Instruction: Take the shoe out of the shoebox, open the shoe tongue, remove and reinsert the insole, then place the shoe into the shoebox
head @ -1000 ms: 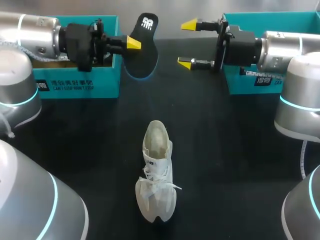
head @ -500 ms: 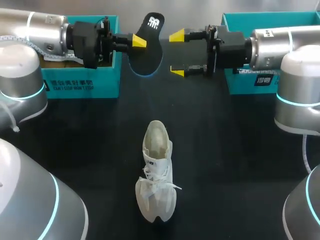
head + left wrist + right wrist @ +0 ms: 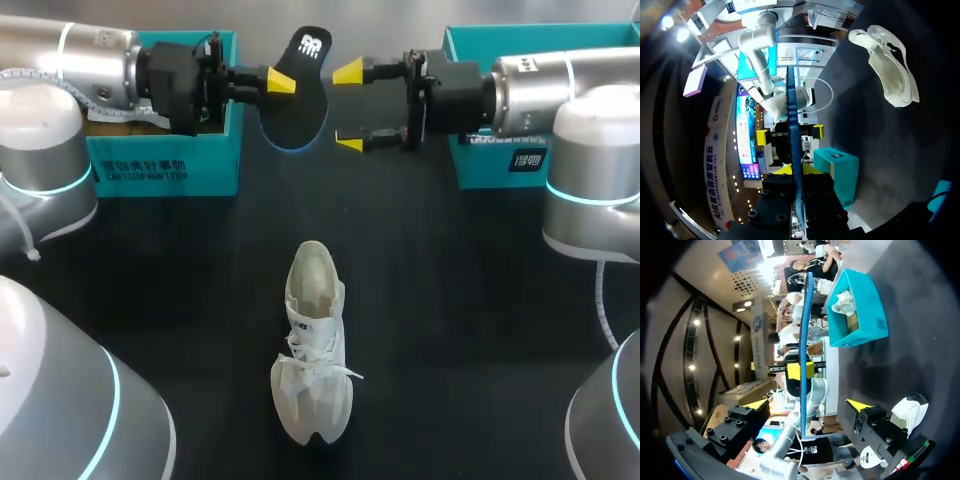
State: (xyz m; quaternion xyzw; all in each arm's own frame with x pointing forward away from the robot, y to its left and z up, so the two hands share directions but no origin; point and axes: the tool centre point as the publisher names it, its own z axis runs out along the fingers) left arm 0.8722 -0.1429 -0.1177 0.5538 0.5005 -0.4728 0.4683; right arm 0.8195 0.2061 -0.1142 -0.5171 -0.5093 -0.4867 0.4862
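My left gripper [image 3: 283, 82] is shut on a black insole [image 3: 298, 100], held in the air flat, to the right of the left teal shoebox [image 3: 160, 160]. My right gripper [image 3: 349, 108] stands open just right of the insole, one yellow tip high and one low. In the left wrist view the insole [image 3: 792, 125] runs edge-on ahead of my left gripper [image 3: 796, 170]. In the right wrist view the insole [image 3: 804, 335] is just ahead of the spread fingers of my right gripper [image 3: 807, 405], touching neither. The white shoe [image 3: 313, 345] lies mid-table, toe toward me.
A second teal box [image 3: 480, 150] stands at the back right under my right arm. The left shoebox [image 3: 860, 310] holds another white shoe [image 3: 844, 302]. Dark table surface surrounds the shoe [image 3: 887, 65] on all sides.
My right gripper has moved left, up to the insole, still open. My left gripper has shifted slightly right with the insole. The shoe has not moved.
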